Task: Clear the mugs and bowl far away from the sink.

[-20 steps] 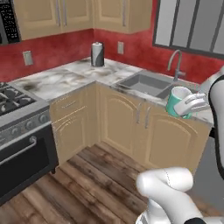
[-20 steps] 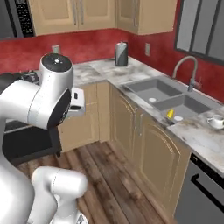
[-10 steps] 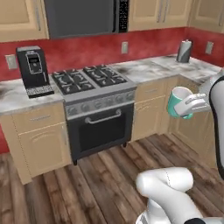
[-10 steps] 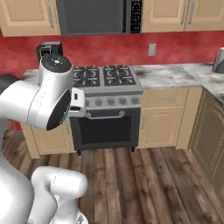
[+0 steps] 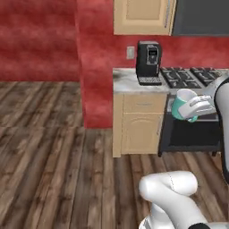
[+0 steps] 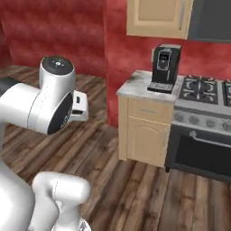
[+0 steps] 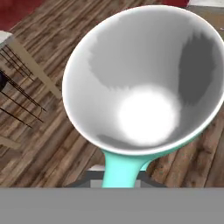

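Teal-green mug with a white inside [image 5: 184,104] sat at the right edge of the left base view, clamped in the two-finger gripper [image 5: 197,106], fingers shut on its handle. So one mug was in transit, not yet set down; a white mug appeared still to do. Against the earlier frames, the sink had gone; the base had swung round to a black coffee machine [image 5: 148,62] beside a gas stove [image 6: 205,88], upper right.

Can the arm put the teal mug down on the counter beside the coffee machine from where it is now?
Probably not yet. The end effector holds the teal mug before the stove; the counter by the coffee machine looks bare but distant.
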{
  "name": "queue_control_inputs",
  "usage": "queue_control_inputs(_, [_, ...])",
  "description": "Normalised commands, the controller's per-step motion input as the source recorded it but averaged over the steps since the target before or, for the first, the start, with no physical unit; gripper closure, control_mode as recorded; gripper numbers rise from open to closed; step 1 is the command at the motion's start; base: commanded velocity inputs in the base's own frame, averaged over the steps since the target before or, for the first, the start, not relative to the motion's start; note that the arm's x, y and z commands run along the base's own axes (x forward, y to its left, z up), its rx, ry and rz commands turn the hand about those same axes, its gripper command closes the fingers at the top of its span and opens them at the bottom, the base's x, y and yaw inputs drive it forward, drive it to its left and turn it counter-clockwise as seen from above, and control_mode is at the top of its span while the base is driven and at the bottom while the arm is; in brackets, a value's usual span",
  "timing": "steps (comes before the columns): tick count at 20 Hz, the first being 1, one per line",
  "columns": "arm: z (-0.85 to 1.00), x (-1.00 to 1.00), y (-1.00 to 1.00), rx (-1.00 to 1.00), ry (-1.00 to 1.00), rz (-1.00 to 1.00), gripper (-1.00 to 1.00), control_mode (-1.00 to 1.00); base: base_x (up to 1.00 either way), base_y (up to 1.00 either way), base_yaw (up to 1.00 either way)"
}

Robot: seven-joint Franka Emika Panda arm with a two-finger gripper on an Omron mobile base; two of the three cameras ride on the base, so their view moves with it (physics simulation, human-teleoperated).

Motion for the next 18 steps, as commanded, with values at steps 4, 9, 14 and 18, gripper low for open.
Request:
queue_control_inputs(4, [0.0, 0.0, 0.0, 0.0, 0.0, 0.0, 1.0, 1.0, -0.02, 0.9, 0.85])
queue_control_inputs(9, [0.0, 0.0, 0.0, 0.0, 0.0, 0.0, 1.0, 1.0, 0.0, 0.8, 0.87])
queue_control_inputs(14, [0.0, 0.0, 0.0, 0.0, 0.0, 0.0, 1.0, 1.0, 0.04, 0.25, 0.97])
queue_control_inputs(18, [0.0, 0.0, 0.0, 0.0, 0.0, 0.0, 1.0, 1.0, 0.41, -0.11, 0.97])
